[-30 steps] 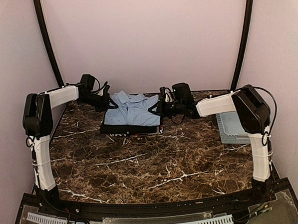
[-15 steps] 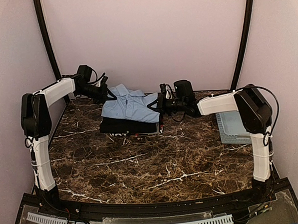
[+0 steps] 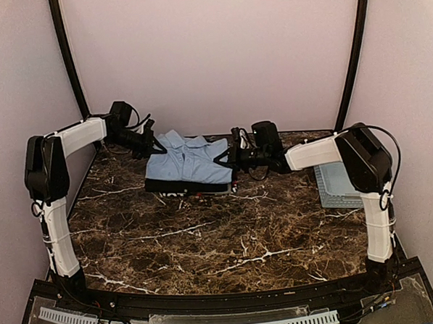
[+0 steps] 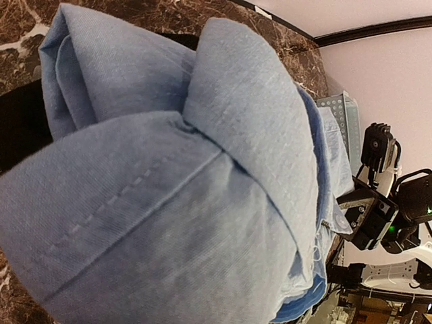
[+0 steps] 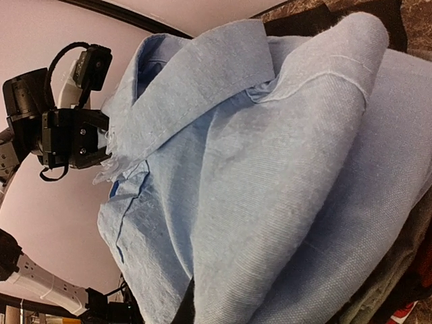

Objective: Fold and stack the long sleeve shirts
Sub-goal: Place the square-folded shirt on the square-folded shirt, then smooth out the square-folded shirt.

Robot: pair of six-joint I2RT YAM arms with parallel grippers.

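Brown white-veined marble table [image 3: 206,235], light blue shirt [image 3: 190,162], black shirt [image 3: 180,184], pale blue basket [image 3: 338,188]

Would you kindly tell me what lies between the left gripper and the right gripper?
The folded light blue shirt spans the gap between left gripper and right gripper, resting on the black shirt; the top external view shows it.

Black shirt [image 3: 175,184] mostly hid under blue shirt [image 3: 191,162]; both wrist cams: fingers hid by cloth.
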